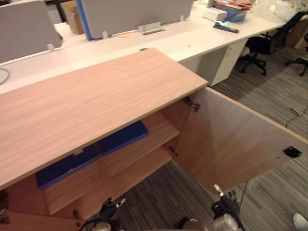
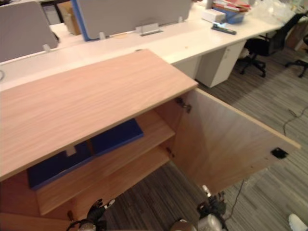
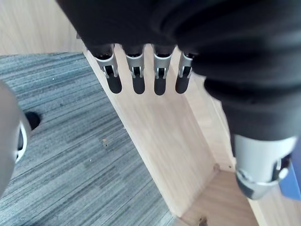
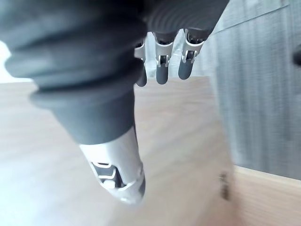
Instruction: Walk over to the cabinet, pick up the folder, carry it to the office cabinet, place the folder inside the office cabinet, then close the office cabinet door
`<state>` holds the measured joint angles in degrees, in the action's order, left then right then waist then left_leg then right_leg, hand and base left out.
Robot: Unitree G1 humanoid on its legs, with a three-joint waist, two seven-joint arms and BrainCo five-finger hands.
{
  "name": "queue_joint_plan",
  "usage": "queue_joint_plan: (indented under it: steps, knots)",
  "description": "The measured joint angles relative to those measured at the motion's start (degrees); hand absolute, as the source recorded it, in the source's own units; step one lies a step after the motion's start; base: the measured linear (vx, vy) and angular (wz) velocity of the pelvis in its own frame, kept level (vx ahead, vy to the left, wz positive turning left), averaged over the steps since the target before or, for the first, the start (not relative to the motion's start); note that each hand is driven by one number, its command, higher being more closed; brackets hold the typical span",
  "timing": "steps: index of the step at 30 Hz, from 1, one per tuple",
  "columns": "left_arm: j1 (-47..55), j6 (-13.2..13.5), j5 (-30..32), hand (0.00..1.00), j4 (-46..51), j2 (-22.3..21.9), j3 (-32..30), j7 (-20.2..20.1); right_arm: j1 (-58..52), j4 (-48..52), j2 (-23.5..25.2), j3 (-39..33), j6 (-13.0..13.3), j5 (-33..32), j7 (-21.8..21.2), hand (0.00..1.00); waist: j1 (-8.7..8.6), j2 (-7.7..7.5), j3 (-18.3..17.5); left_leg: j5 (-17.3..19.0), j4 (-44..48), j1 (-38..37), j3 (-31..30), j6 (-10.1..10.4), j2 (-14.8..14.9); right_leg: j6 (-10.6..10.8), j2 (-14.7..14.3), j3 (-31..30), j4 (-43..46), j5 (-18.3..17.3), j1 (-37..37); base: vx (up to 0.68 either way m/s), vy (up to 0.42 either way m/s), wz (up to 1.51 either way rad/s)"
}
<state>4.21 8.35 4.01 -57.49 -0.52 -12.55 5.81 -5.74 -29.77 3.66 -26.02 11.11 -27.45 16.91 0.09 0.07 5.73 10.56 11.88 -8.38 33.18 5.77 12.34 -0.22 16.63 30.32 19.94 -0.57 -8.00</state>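
Observation:
The blue folder [image 1: 120,138] lies flat on the upper shelf of the wooden office cabinet [image 1: 91,101], partly hidden under the cabinet's top. The cabinet door [image 1: 231,139] on the right stands swung wide open. My left hand [image 1: 109,211] hangs low before the lower shelf, and its straight fingers [image 3: 136,80] hold nothing. My right hand [image 1: 223,208] hangs below the open door's lower edge. Its fingers [image 4: 162,70] are relaxed and empty, close to the door's wood.
White desks [image 1: 192,41] with grey partition screens [image 1: 130,14] stand behind the cabinet. A black office chair [image 1: 264,44] and a stack of books [image 1: 231,9] are at the back right. A person's shoe [image 1: 301,221] shows on the carpet at the lower right.

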Motion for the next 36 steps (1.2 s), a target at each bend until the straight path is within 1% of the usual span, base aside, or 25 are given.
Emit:
queue_joint_plan:
  steps: [1,3,4,5,6,7,8,9,11,12,13,14,17,18,22,25,26,28,30,32,33,35,36]
  knots:
    - [0.0,0.1,0.0,0.0,-0.1,-0.6,0.1,0.0,0.7,1.2,-0.3,-1.6,0.3,-0.6,0.8,0.0,-0.1,0.5,-0.3,-0.4,-1.9,-0.8,-0.7,0.1,-0.1,0.0,-1.1,-0.3,-0.8,0.0,0.1,-0.01,-0.195,-0.36]
    - [-0.1,0.0,0.0,0.0,-0.5,-0.7,0.8,0.0,1.7,3.9,-0.1,-5.4,1.1,-0.6,2.9,0.0,-0.65,0.36,-0.9,-1.7,-3.7,-1.1,-0.9,1.9,0.1,0.3,-2.7,-0.4,-1.7,-0.2,-0.3,-0.05,-0.126,-0.22]
    - [-0.1,0.0,0.0,0.0,-0.5,-0.6,1.0,0.0,1.8,4.6,0.1,-6.2,1.3,-0.6,3.5,0.0,-0.68,0.19,-0.9,-1.8,-3.8,-1.1,-0.8,2.1,0.0,0.9,-2.9,-0.5,-2.0,-0.4,-0.3,-0.06,-0.069,-0.13]
    - [-0.1,0.0,0.0,0.0,-0.7,-0.4,0.9,0.0,1.8,5.3,-0.1,-7.6,1.5,-0.6,4.4,0.0,-0.82,0.01,-1.0,-2.0,-4.0,-1.1,-0.8,2.3,-0.3,2.2,-3.0,-0.8,-3.0,-0.3,-0.1,-0.05,-0.031,-0.07]
    - [-0.1,0.0,0.0,0.0,-1.0,-0.3,0.9,0.0,1.9,5.3,-0.3,-8.4,1.5,-0.6,4.9,0.0,-0.9,0.1,-1.2,-2.2,-4.2,-1.0,-0.8,2.3,-0.3,2.7,-3.2,-0.8,-3.9,0.1,0.1,-0.06,-0.008,-0.05]
    - [-0.1,-0.1,0.0,0.0,-1.4,-0.2,0.9,0.0,1.9,5.1,-0.6,-9.8,1.4,-0.5,5.9,0.0,-1.06,0.14,-1.5,-3.2,-4.8,-1.2,-0.9,2.7,-0.5,3.0,-4.0,-0.8,-6.2,1.3,0.9,-0.03,0.008,-0.07]
    - [0.1,-0.1,0.0,0.0,-1.5,0.1,0.8,0.1,2.1,5.1,-0.7,-10.7,1.4,-0.5,6.3,0.0,-1.03,0.28,-1.7,-3.9,-5.4,-1.9,-1.4,2.6,-0.4,2.9,-5.2,-1.0,-9.7,3.2,2.4,-0.03,0.007,-0.11]
    - [0.4,-0.2,0.0,0.0,-1.5,0.4,0.8,0.1,2.4,5.1,-0.8,-10.8,1.4,-0.5,6.4,0.0,-1.06,0.28,-1.9,-4.0,-5.5,-1.8,-1.9,2.4,-0.3,2.9,-5.8,-1.2,-11.5,4.2,3.0,-0.03,-0.007,-0.25]
    - [1.3,-0.9,-1.2,0.0,-1.5,1.6,0.8,0.4,4.3,5.1,-1.1,-10.5,1.4,-0.4,6.3,0.0,-1.01,-0.36,-2.2,-4.2,-5.8,-1.6,-2.7,2.2,-0.6,2.8,-7.5,-2.2,-17.6,7.7,4.4,-0.05,-0.017,-0.29]
    - [1.5,-1.1,-1.9,0.0,-1.5,1.9,0.8,0.5,4.7,5.0,-1.2,-10.5,1.4,-0.4,6.3,0.0,-1.05,-0.57,-2.0,-4.3,-5.9,-1.5,-2.8,2.2,-0.7,3.0,-7.8,-2.2,-19.3,8.5,5.0,-0.08,-0.033,-0.11]
    - [1.8,-1.2,-2.9,0.0,-1.5,2.2,0.7,0.8,5.2,5.1,-1.3,-10.5,1.4,-0.3,6.3,0.0,-0.99,-0.94,-1.9,-4.4,-6.0,-1.2,-3.2,2.1,-1.1,3.0,-8.3,-2.2,-22.4,10.3,6.0,-0.1,-0.044,0.06]
    - [2.1,-1.2,-3.6,0.0,-1.4,2.5,0.8,0.9,5.8,5.0,-1.5,-10.5,1.4,0.0,6.3,0.0,-1.02,-1.19,-2.0,-4.4,-6.1,-0.4,-4.4,2.1,-1.5,3.1,-8.5,-2.0,-25.0,11.7,6.4,-0.11,-0.046,0.07]
    - [2.1,-1.3,-3.8,0.0,-1.0,2.8,1.0,1.1,7.4,4.4,-2.2,-10.4,1.4,0.6,6.0,0.0,-0.97,-1.37,-1.8,-4.5,-6.7,0.3,-5.9,2.3,-1.9,3.1,-8.2,-1.6,-25.1,11.8,6.0,-0.08,-0.016,0.12]
    - [2.1,-1.3,-3.8,0.0,-0.8,2.9,1.4,1.1,8.0,4.0,-2.6,-10.2,1.4,0.6,5.8,0.0,-0.82,-1.69,-1.6,-4.5,-6.8,0.3,-6.2,2.3,-2.0,3.1,-8.2,-1.6,-25.1,11.8,6.0,-0.06,-0.002,0.05]
    - [2.1,-1.3,-3.8,0.0,-0.6,3.4,3.1,0.8,11.0,3.3,-4.6,-9.0,1.4,1.6,5.5,0.0,-0.67,-1.63,-1.6,-3.9,-6.9,0.9,-7.7,2.0,-2.4,3.1,-7.8,-1.6,-25.1,11.8,5.8,-0.04,0.012,0.06]
    - [2.1,-1.3,-3.7,0.0,-0.4,3.6,3.6,0.2,13.0,2.9,-8.0,-5.5,1.4,1.7,4.1,0.0,-0.67,-1.34,-1.6,-4.0,-6.7,1.5,-8.7,2.1,-3.0,3.1,-7.4,-1.7,-25.1,12.1,5.1,0.03,0.038,0.01]
    - [2.1,-1.3,-3.6,0.0,-0.4,3.8,3.6,-0.1,14.0,2.9,-10.0,-2.9,1.4,1.8,2.2,0.0,-0.61,-1.31,-1.6,-3.7,-6.7,1.4,-9.3,2.0,-3.1,2.8,-7.5,-1.9,-25.1,12.4,5.2,0.03,0.033,-0.06]
    - [2.2,-1.3,-3.5,0.0,-0.5,4.4,3.6,-0.6,15.3,2.9,-12.3,1.1,1.4,1.9,0.1,0.0,-0.64,-1.26,-1.6,-3.3,-6.7,1.4,-10.9,2.0,-3.1,2.8,-7.6,-2.1,-25.1,12.4,5.2,0.04,0.033,-0.05]
    - [2.3,-1.3,-3.4,0.0,-0.5,5.5,3.6,-1.2,17.1,2.7,-16.1,6.6,1.4,1.6,-4.8,0.0,-0.54,-1.28,-1.6,-2.9,-6.7,1.3,-11.4,1.9,-3.1,2.9,-7.6,-2.1,-24.8,12.5,5.4,0.06,0.053,0.03]
    - [2.6,-1.3,-3.4,0.0,-0.5,6.2,3.6,-1.4,17.7,2.5,-17.3,8.9,1.4,1.3,-7.3,0.0,-0.46,-1.27,-1.6,-2.6,-6.6,1.3,-11.6,1.7,-3.1,2.9,-7.6,-2.1,-24.8,12.5,5.5,0.04,0.046,0.04]
    - [2.9,-1.3,-3.3,0.0,-0.5,6.6,3.6,-1.6,17.7,2.2,-18.4,10.8,1.4,1.1,-9.3,0.0,-0.45,-1.27,-1.6,-2.6,-6.6,1.3,-11.7,1.7,-3.2,2.9,-7.6,-2.1,-24.8,12.5,5.6,0.06,0.065,0.06]
    - [3.8,-1.3,-3.2,0.0,-0.7,7.4,3.6,-2.8,17.9,1.6,-22.8,17.5,1.3,0.4,-14.7,0.0,-0.47,-1.28,-1.6,-2.4,-6.6,1.2,-12.2,1.5,-3.2,2.9,-7.5,-2.4,-24.8,12.5,6.1,0.05,0.064,0.13]
    - [3.9,-1.3,-3.2,0.0,-1.0,7.6,3.6,-3.1,18.1,1.6,-23.9,19.2,1.3,0.4,-15.7,0.0,-0.47,-1.28,-1.6,-2.4,-6.6,1.2,-12.5,1.5,-3.2,2.9,-7.4,-2.5,-24.8,12.5,6.2,0.04,0.055,0.18]
